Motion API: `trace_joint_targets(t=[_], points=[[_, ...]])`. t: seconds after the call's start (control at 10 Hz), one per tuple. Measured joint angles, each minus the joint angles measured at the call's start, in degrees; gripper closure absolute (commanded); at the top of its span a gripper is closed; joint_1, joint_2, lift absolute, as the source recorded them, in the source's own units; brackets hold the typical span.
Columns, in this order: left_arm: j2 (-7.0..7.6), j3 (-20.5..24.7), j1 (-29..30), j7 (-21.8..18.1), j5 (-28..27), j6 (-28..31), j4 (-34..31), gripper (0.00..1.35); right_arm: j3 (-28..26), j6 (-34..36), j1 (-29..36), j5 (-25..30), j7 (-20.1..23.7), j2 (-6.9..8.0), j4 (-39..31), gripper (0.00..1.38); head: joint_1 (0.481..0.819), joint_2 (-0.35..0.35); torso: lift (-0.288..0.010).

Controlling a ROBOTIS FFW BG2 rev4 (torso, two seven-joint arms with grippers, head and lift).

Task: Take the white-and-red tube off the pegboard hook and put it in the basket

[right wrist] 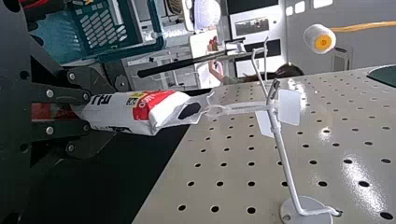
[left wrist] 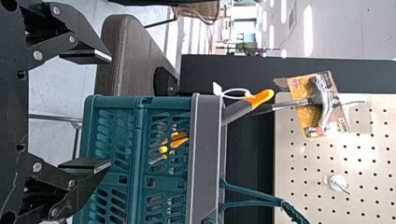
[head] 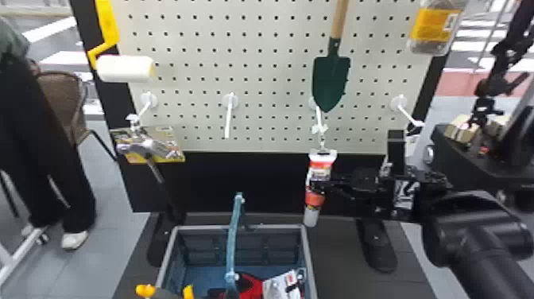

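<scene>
Nearest to me, bulky and black, the right arm (head: 474, 226) fills the lower right of the head view and reaches toward the picture's centre. At its end the right gripper (head: 314, 186) has its fingers drawn in narrow, one on each side of the white-and-red tube (head: 319, 166), pressing it around the middle. That tube hangs nozzle down, right of centre, its clear tab looped by a white tie (right wrist: 243, 109) to the hook (head: 319, 118), just under the green trowel (head: 331, 81). So it's held and hung at once, and freeing the loop looks like the job in hand.

What would worry me is the hook's turned-up end: pull straight down or sideways and the tie could snag there, tearing the tab or dragging the tube out of the grip. Better to lift first, I'd say, then draw outward past the tip. After that, the basket (head: 274, 228) waits at the bottom centre, but its raised handle (head: 231, 242) could knock the tube if the arm swings in too low.

Over by the basket, the left gripper (left wrist: 110, 111) stands wide and empty.
</scene>
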Motion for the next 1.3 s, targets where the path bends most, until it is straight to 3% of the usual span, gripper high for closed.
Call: trace_joint_targets(t=[0.8, 1.3], points=[[0.00, 0.00, 0.14, 0.00, -0.07, 0.04, 0.00, 0.48, 0.19, 0.02, -0.17, -1.53, -0.04, 0.13, -0.02, 1.08, 0.549, 0.000, -0.100], [0.00, -0.06, 0.13, 0.00, -0.07, 0.19, 0.00, 0.48, 0.48, 2.09, 1.65, -2.71, -0.18, 0.80, -7.91, 1.08, 0.549, 0.000, -0.100]])
